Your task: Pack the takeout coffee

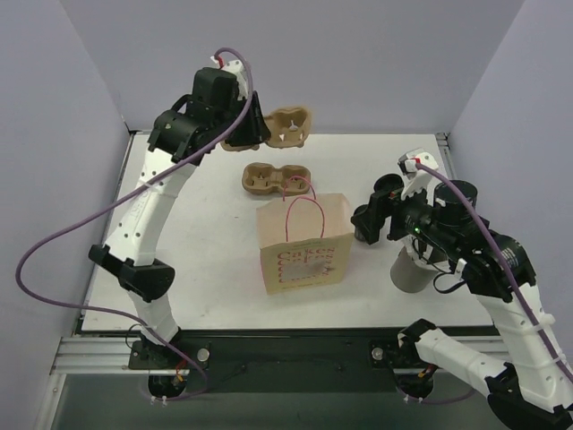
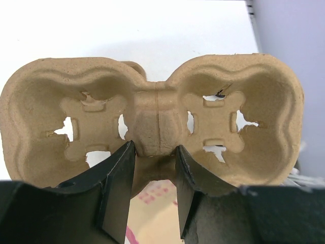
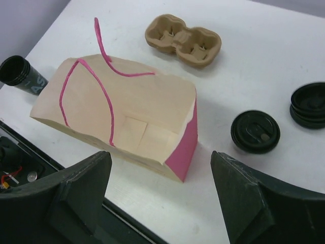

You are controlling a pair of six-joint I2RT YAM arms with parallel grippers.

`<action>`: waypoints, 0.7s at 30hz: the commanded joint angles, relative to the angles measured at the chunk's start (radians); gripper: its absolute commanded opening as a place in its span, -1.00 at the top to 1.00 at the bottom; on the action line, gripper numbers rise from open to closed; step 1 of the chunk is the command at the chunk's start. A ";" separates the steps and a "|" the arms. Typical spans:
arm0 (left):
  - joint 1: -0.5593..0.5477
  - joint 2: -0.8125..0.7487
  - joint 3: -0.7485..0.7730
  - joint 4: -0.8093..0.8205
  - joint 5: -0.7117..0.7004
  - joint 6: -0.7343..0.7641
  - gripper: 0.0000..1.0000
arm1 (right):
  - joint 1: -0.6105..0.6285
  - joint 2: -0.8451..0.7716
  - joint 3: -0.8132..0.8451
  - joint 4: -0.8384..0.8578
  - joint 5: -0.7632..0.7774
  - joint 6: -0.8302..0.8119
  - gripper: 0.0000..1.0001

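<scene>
1. The middle of the tabletop (image 1: 197, 260) is blocked by an upright paper bag (image 1: 304, 244).
2. Just behind it, room is taken by a pulp tray (image 1: 276, 177).
3. Bare surface is left to the bag's left.

Pulp trays: two, each with two wells. One pulp tray (image 1: 288, 128) (image 2: 152, 117) is held in the air by my left gripper. The other (image 1: 275, 177) (image 3: 183, 39) lies just far of the bag.

Paper bags: one (image 1: 304, 246) (image 3: 122, 117), centre, with two pink handles.

Black lids: one lone black lid (image 3: 255, 132); whether a cup sits under it cannot be told. Just beside it is one lid stack (image 3: 310, 104), number of lids unclear.

Grey cylinders: one (image 1: 407, 269), near right.

Dark open-mouthed cups: one (image 3: 18, 75), seen from the right wrist; possibly the same cylinder.
</scene>
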 commanded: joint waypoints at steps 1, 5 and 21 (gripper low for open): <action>-0.006 -0.078 -0.039 -0.074 0.120 -0.080 0.48 | 0.005 -0.002 -0.104 0.277 -0.105 -0.086 -0.63; -0.008 -0.151 -0.086 -0.114 0.175 -0.096 0.48 | 0.008 0.032 -0.135 0.342 -0.235 -0.147 -0.61; -0.017 -0.466 -0.487 0.052 0.358 -0.283 0.48 | 0.017 0.100 -0.170 0.423 -0.431 -0.295 -0.43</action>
